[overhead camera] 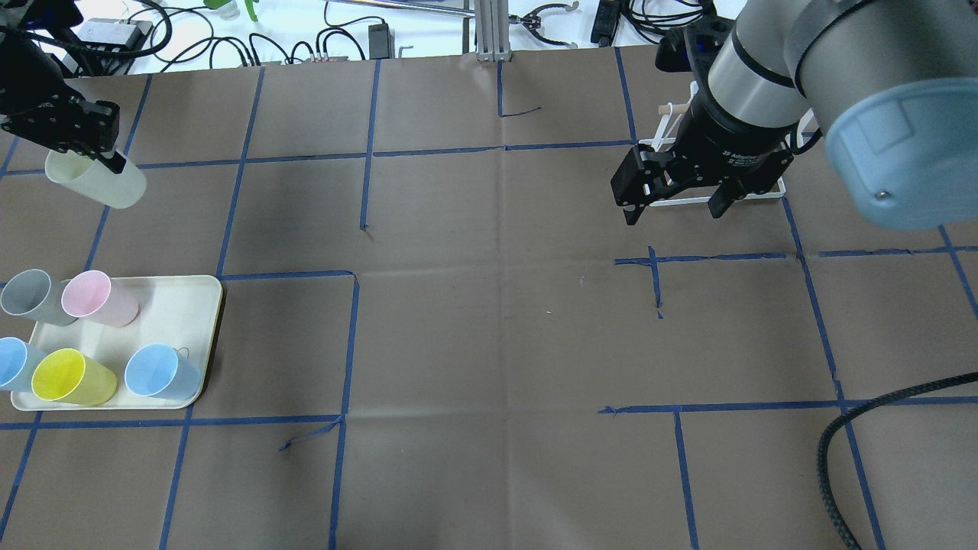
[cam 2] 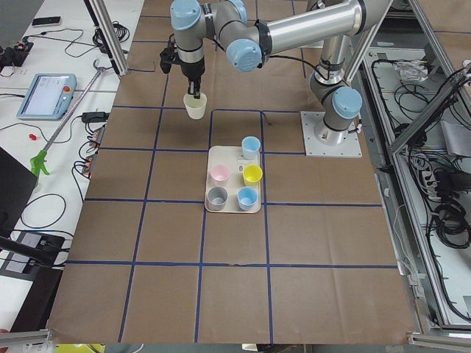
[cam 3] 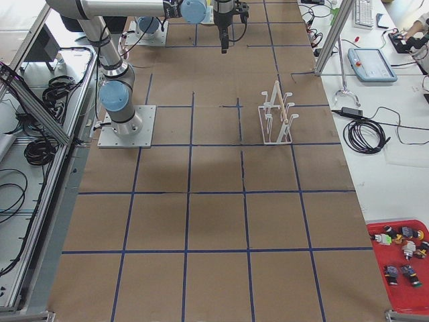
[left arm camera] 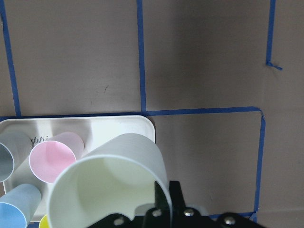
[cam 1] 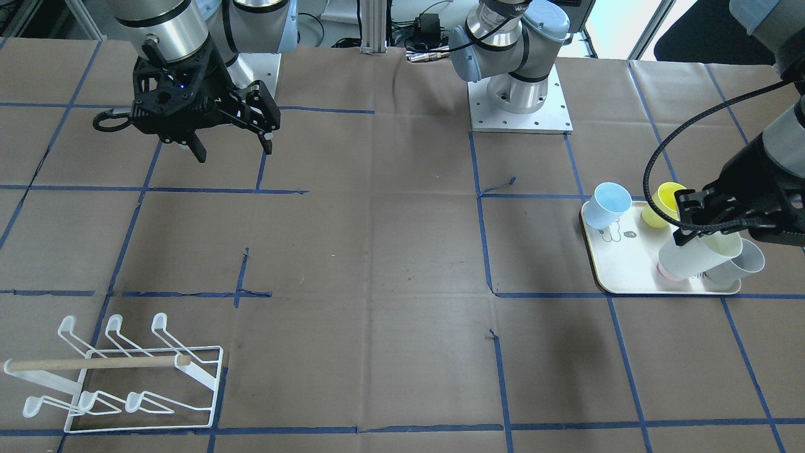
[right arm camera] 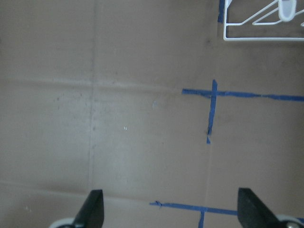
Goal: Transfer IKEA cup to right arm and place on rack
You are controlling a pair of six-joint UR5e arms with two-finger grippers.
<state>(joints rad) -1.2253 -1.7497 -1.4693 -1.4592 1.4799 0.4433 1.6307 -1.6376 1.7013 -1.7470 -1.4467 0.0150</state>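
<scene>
My left gripper (overhead camera: 85, 147) is shut on the rim of a cream IKEA cup (overhead camera: 97, 182) and holds it in the air, tilted, beyond the tray. The cup also shows in the front view (cam 1: 698, 255), the left side view (cam 2: 195, 107) and the left wrist view (left arm camera: 107, 185), with one finger (left arm camera: 164, 199) pressed on its wall. My right gripper (overhead camera: 675, 212) is open and empty, high over the table; it also shows in the front view (cam 1: 234, 150) and the right wrist view (right arm camera: 173, 213). The white wire rack (cam 1: 126, 377) with a wooden dowel stands beyond it, partly hidden in the overhead view (overhead camera: 752, 197).
A cream tray (overhead camera: 172, 305) on my left holds several cups: a grey one (overhead camera: 30, 296), a pink one (overhead camera: 98, 298), a yellow one (overhead camera: 72, 378) and two blue ones (overhead camera: 160, 372). Blue tape lines cross the brown table. The left arm's ribbed black hose (cam 1: 660, 157) loops above the tray.
</scene>
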